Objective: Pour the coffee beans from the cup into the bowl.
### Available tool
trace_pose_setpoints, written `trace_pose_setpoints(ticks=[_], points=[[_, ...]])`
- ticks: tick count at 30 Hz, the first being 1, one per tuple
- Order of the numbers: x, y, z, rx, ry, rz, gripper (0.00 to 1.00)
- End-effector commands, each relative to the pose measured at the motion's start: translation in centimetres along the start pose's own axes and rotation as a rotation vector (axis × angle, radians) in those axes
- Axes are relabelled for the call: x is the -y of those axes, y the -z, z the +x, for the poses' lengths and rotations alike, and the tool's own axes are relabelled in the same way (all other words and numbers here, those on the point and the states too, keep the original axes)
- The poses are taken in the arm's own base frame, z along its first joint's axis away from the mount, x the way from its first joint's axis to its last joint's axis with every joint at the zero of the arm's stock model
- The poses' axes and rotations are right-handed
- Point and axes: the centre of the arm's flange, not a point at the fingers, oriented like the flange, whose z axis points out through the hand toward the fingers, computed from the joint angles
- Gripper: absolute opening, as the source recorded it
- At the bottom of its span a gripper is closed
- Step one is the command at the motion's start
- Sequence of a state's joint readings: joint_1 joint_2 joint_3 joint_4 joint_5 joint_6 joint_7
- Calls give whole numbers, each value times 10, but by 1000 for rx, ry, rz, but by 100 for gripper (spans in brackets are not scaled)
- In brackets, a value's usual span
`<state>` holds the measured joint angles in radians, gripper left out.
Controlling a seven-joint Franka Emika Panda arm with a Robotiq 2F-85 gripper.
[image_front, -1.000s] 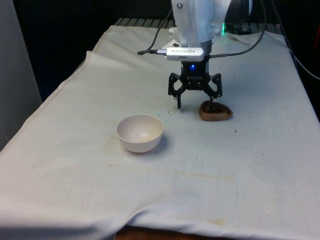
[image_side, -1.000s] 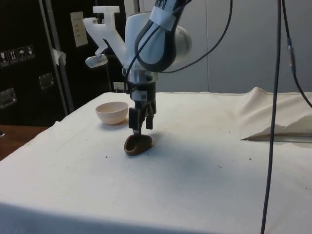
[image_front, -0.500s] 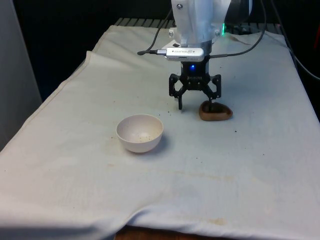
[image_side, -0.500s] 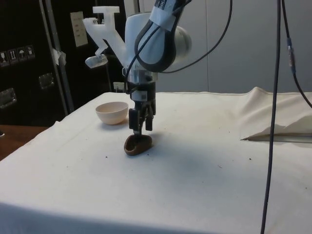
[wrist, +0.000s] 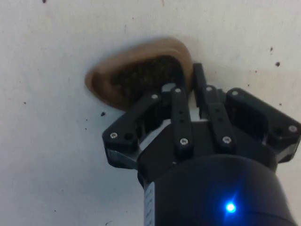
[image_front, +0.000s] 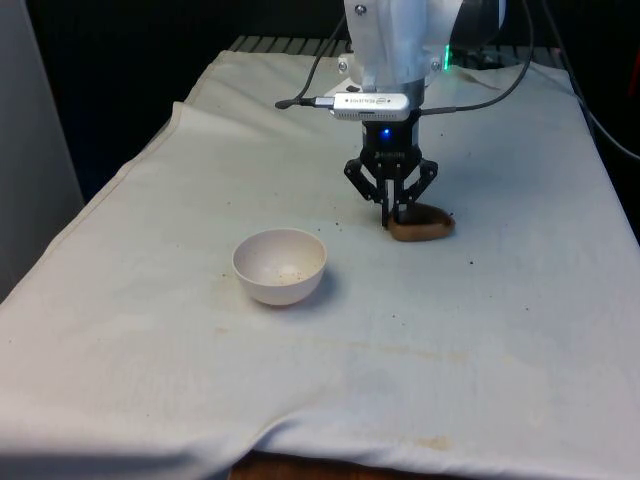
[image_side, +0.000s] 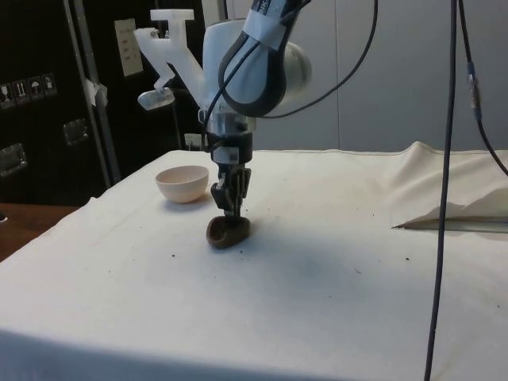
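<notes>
Since a moment ago the gripper (image_front: 395, 214) has gone from spread wide to pinched tight on the rim of the brown cup (image_front: 420, 226), one finger inside and one outside, and the cup has scooted a bit toward the front view's left. Cup sits on the white cloth (image_front: 480, 330), dark coffee beans (wrist: 141, 77) inside it. Cream bowl (image_front: 280, 265) stands well apart, toward the front view's left and nearer that camera. Few dark specks lie on the cloth.

Arm upright, gripper (image_front: 394, 216) pointing straight down.
Fingers (wrist: 180, 110) pinched nearly together, tips low at the cloth.
</notes>
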<state>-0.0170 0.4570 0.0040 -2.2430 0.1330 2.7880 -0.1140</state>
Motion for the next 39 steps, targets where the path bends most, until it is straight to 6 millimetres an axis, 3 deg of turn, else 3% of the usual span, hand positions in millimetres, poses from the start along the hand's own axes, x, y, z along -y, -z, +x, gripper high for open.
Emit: trace_pose_setpoints(ticks=[1, 14, 15, 21, 32, 39], points=[[0, -2, -1, 0, 0, 1, 1], [-1, 9, 2, 0, -4, -5, 0], [0, 3, 2, -4, 0, 0, 0], [-4, 29, 7, 6, -8, -4, 0], [-7, 52, 20, 10, -11, 7, 0], [-15, 72, 41, 9, -17, 2, 0]])
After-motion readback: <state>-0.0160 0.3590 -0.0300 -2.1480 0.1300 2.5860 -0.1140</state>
